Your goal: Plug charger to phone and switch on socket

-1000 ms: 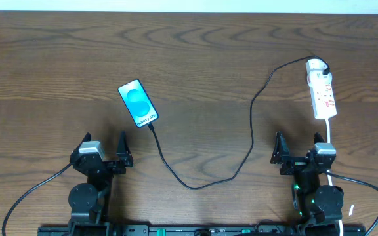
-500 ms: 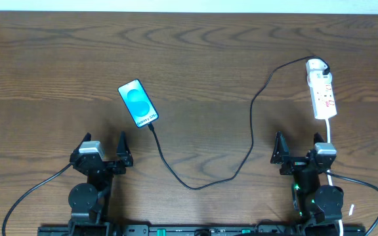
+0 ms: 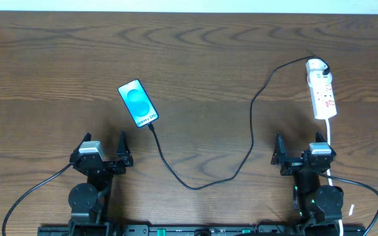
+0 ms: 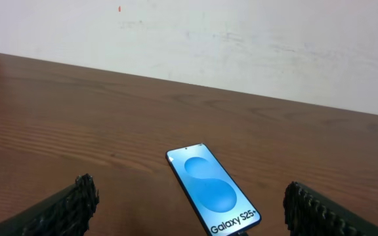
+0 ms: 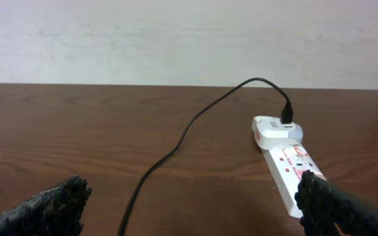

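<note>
Overhead
- Tabletop [image 3: 195,59]: dark brown wood grain; both arms sit at its near edge.
- Phone [image 3: 138,103]: flat in the left half, roughly midway between far and near edges, turned at a slant, blue screen up.
- Charger [image 3: 252,124]: thin black cable; one end meets the phone's short edge nearer the arms. It sags toward the near edge, then climbs through the right half to the far end of the socket.
- Socket [image 3: 321,90]: white strip with red markings, close to the right edge, lying lengthwise from far to near; its white cord [image 3: 329,134] runs toward the near edge.
- Left pincer [image 3: 104,141]: released, jaws wide, grasping nothing, nearer the near edge than the phone and apart from it.
- Right pincer [image 3: 298,141]: released, jaws wide, empty, just left of the white cord.

Left wrist
- Fingers [image 4: 64,208]: spread to both lower corners, nothing between them.
- Phone: ahead on the wood, "Galaxy S25+" readable at its near end.

Right wrist
- Fingers [image 5: 51,206]: spread wide, empty.
- Socket: ahead to the right; the charger's plug stands in a white adapter [image 5: 274,128] at its far end.
- Switch position: cannot tell.
</note>
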